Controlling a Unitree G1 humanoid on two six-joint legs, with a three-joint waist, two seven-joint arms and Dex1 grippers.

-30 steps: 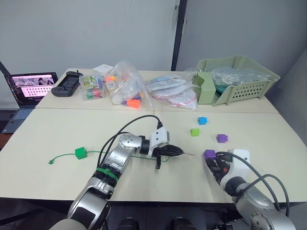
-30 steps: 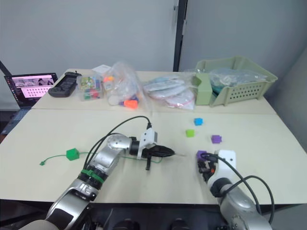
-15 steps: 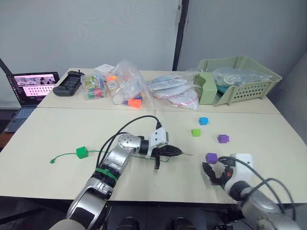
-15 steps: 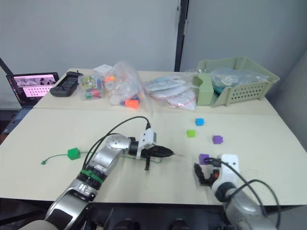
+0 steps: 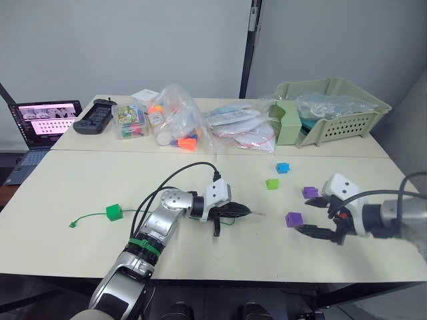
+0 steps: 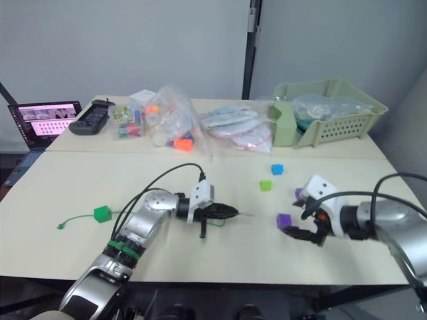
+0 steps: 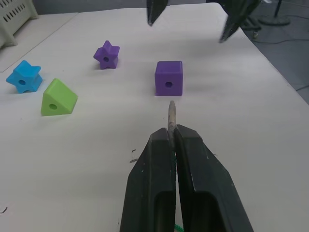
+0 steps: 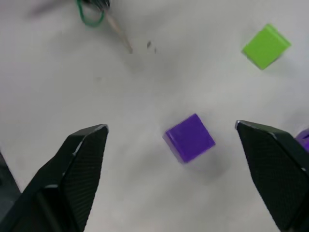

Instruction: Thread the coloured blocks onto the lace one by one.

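A pale table [image 5: 80, 180] holds the scene. The left gripper [image 5: 241, 211] lies low on the table near its middle, its two black fingers [image 7: 159, 183] pressed together on the lace [image 5: 90, 216] just behind the pale stiff tip [image 7: 171, 116], which sticks out ahead of them toward a purple cube [image 7: 168, 78]. From the gripper the thin green lace runs back across the table toward the robot's left, through a dark green block [image 5: 113, 212] already sitting on it, and ends in a small knot [image 5: 71, 224] beyond. The right gripper [image 5: 319, 217] hovers at the robot's right with its fingers spread wide apart, empty — one finger [image 5: 313, 233] just beside the purple cube, the other nearer a purple star-shaped block [image 5: 309, 192]. In the right wrist view the cube [image 8: 189, 137] sits between the two open fingers, touching neither. Farther from the robot lie a lime green block [image 5: 271, 183] and a blue star-shaped block [image 5: 283, 167], near each other and apart from the purple pair. Along the far edge of the table stand a pale green basket [image 5: 347, 120], clear plastic bags of toys [image 5: 177, 123] and, at the far left, an open laptop [image 5: 41, 120].
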